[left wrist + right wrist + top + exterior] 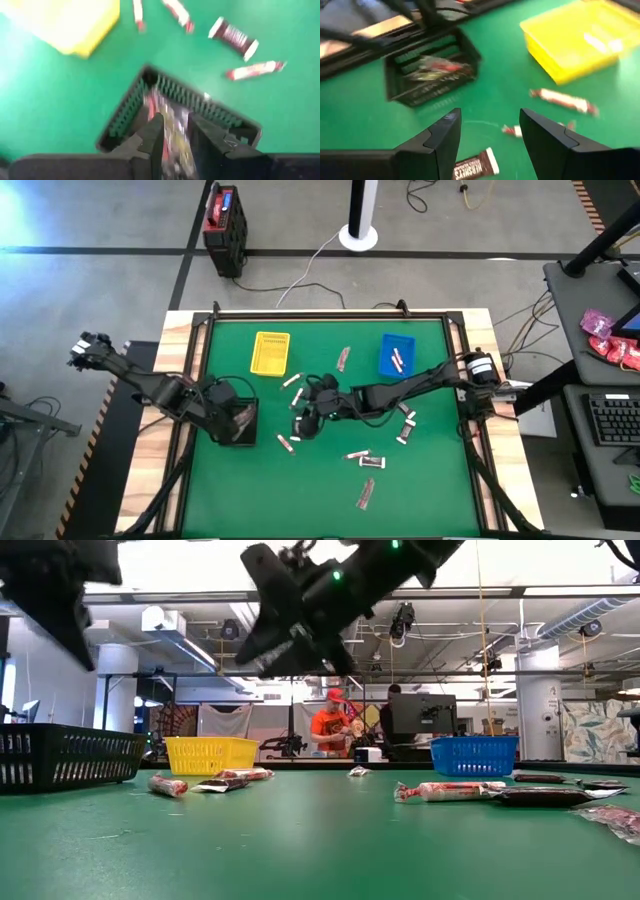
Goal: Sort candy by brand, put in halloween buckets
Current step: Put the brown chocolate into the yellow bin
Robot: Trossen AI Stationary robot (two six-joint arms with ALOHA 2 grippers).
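Candy: many small wrapped candy bars (363, 455) lie scattered flat on the green table (430, 490); some already sit in the bins.
Bins: small yellow plastic bin (270, 352), small blue plastic bin (396, 355) and small black slotted plastic bin (237, 423), well apart.
Left jaws: the left gripper (175, 145) is over the black bin, partly open and empty above the shiny wrapped candy (172, 131).
Right jaws: the right gripper (490, 132) hovers spread wide and empty above a dark brown bar (472, 169).
How it handles: I think each bar is light, a bit stiff, with a slippery, crinkly wrapper.
Where to hold: pinch across the narrow middle, not the thin ends.
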